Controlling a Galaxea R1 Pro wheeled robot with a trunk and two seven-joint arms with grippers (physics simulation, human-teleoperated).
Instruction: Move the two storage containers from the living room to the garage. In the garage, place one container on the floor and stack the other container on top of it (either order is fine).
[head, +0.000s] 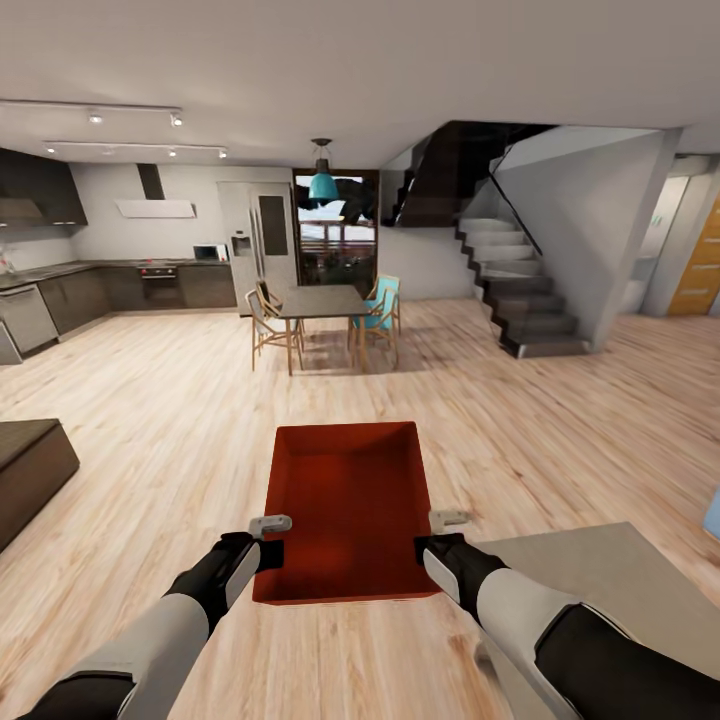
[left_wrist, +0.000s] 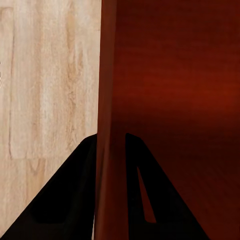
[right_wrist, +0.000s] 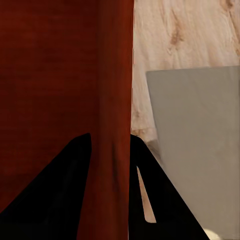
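- Head view: we're carrying one storage container (head: 348, 510) out in front of us at about waist level, open top up, nothing inside it. The left gripper (head: 268, 540) clamps the left side wall and the right gripper (head: 432, 535) clamps the right one, both near the end closest to us. Ahead lies light wood-plank floor (head: 150, 420), a dining table (head: 320, 302) with chairs, a kitchen run (head: 110, 285) at the left and a staircase (head: 520, 290) at the right. No concrete, no red car, so we judge we're well short of the garage. A grey slab (head: 600, 580) sits low just beside our right arm.
- Left wrist view: the two dark fingers (left_wrist: 65, 200) straddle the container's wall (left_wrist: 107, 100), one outside over the planks, one inside the red well. Pinched closed on that wall.
- Right wrist view: same story, fingers (right_wrist: 55, 190) either side of the red wall (right_wrist: 115, 90), closed on it, grey slab beyond.
- To do the carry well, we'd keep both arms level and matched so the bin doesn't twist out, swing clear of that slab, and steer wide of the table and stairs.
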